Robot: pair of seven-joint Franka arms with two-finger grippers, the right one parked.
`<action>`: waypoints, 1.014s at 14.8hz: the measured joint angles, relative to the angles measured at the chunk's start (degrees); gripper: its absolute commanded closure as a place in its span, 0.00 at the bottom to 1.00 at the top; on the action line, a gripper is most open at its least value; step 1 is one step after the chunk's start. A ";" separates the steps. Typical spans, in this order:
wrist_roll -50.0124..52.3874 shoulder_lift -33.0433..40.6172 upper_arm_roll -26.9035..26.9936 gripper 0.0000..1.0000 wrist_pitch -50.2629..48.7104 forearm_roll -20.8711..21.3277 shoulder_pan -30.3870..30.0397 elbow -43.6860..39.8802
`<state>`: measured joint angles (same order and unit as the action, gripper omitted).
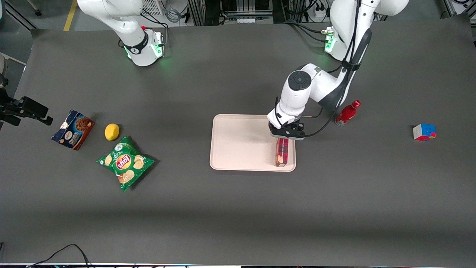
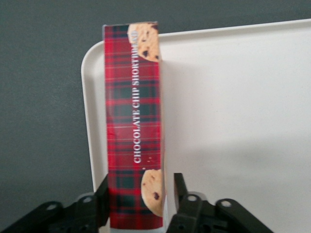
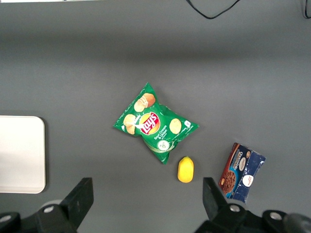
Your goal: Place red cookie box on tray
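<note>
Tartan carton first: the red cookie box lies on the tray, along the tray's short edge toward the working arm's end of the worktop, its nearer end close to the tray's corner nearest the front camera. The tool sits over the box's other end, and in the front view it hides that end completely.

Only the left wrist view settles the grasp: two dark fingers stand one on each long side of the red cookie box, the right one a little off the carton, so the tool is letting go of it. That view also shows the lettering "CHOCOLATE CHIP SHORTBREAD" and a printed cookie at each end, plus the tray rim curving round just beside the box's long side.

The right wrist view shows none of this, only a corner of the tray and the things toward the parked arm's end.

Counted: one tray, one red cookie box, one blue cookie box, one lemon, one green crisp bag, one red bottle near the tray toward the working arm's end, and one puzzle cube close to that end's edge.
</note>
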<state>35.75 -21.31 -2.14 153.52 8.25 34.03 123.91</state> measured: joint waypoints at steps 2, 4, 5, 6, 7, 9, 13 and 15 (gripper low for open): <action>0.00 -0.10 0.00 0.13 0.29 0.00 0.00 0.03; 0.00 -0.20 0.00 0.01 0.34 0.00 0.00 0.03; 0.00 -0.24 0.00 0.00 0.40 0.00 0.00 0.03; 0.00 -0.28 0.00 0.00 0.46 0.00 0.00 0.03; 0.00 -0.31 0.00 0.00 0.48 0.00 0.00 0.03; 0.00 -0.34 0.00 0.00 0.57 0.00 0.00 0.01; 0.01 -0.24 0.00 0.00 0.27 0.00 0.00 -2.10; 0.01 0.46 0.03 0.00 -5.84 -0.02 -0.02 -6.24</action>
<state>35.76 -20.85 -2.11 147.68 8.23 34.00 117.67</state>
